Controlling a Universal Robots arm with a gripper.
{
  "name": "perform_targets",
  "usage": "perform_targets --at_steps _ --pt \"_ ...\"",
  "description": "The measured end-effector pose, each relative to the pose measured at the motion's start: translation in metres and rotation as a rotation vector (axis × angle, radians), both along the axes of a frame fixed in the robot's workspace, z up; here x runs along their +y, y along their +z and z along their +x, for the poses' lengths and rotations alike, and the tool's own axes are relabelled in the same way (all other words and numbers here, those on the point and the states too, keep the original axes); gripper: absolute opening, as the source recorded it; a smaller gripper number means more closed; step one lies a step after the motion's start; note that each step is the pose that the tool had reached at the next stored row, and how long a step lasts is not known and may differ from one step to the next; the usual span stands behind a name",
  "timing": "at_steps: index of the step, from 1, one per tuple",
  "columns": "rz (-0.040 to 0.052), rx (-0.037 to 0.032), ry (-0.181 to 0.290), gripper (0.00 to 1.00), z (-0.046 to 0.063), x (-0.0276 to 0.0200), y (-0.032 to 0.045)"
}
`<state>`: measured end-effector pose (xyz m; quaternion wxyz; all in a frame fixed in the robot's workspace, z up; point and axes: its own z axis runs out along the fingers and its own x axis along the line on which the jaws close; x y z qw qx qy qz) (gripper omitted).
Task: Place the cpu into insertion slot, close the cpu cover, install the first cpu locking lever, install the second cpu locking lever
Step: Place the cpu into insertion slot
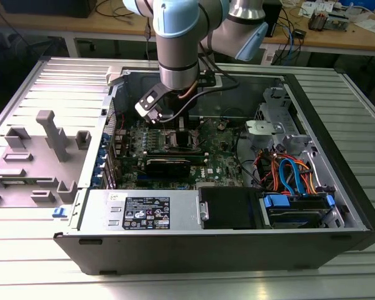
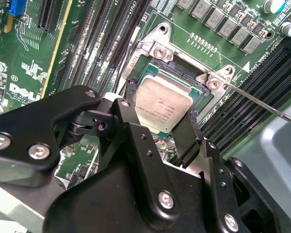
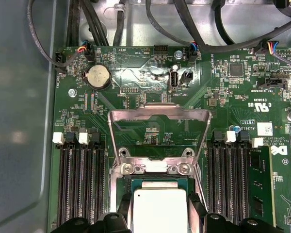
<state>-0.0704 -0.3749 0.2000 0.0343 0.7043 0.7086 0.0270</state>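
Lying pinched inside the claw [image 2: 157,116] (cover [image 3: 160,115] up) is the cpu [image 2: 164,104].

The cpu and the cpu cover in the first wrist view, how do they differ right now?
The cpu is a solid plate with a dull silver top; the cpu cover is a thin frame with the green board showing through its window. The cpu lies flat over the insertion slot; the cpu cover is swung open, away from it. Both are silvery metal.
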Motion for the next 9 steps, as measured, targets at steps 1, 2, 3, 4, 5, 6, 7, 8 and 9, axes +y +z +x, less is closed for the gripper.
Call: perform_targets --at_steps 1,2,3,4,5,6,7,8,9 --pt "-0.0001 0.0000 0.000 0.54 0.0000 0.0000 -0.0003" --pt "-0.0001 0.0001 0.000 0.54 0.0000 0.0000 -0.0005" --pt "0.0000 0.0002 0.000 0.54 0.0000 0.0000 -0.0006" --pt "0.0003 0.0002 0.000 0.54 0.0000 0.0000 -0.0008" --pt "0.0006 0.0001 0.000 0.54 0.0000 0.0000 -0.0010" --pt "0.0008 0.0001 0.000 0.54 0.0000 0.0000 -0.0010" --pt "0.0018 0.0002 0.000 0.54 0.0000 0.0000 -0.0008" --pt "0.0027 0.0000 0.000 0.54 0.0001 0.0001 -0.0002" --pt "0.0025 0.0002 0.000 0.54 0.0001 0.0001 0.0002"
